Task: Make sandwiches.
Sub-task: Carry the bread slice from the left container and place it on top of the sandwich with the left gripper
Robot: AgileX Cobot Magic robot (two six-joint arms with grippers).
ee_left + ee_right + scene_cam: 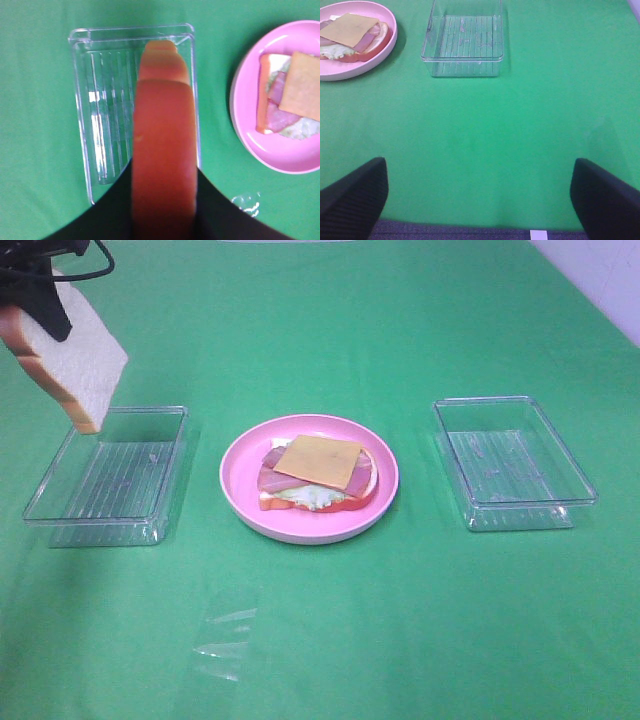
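Left gripper (40, 305) is clamped on a bread slice (75, 365), held in the air above the far end of the left clear tray (105, 480). Right gripper (479, 200) stands wide apart over bare green cloth (400, 640), nothing between its fingers. No writing is readable anywhere. Between the left tray and the right clear tray (512, 462) sits the pink plate (240, 480), carrying the lower bread, lettuce (310, 498), bacon (272, 478) and cheese (317, 460).

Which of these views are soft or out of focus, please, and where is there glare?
Left wrist: the held bread slice fills the centre as a blurred orange mass; glare streaks the left tray. Right wrist: jaws soft, cloth evenly lit. Exterior high: sharp, faint glints on the right tray.
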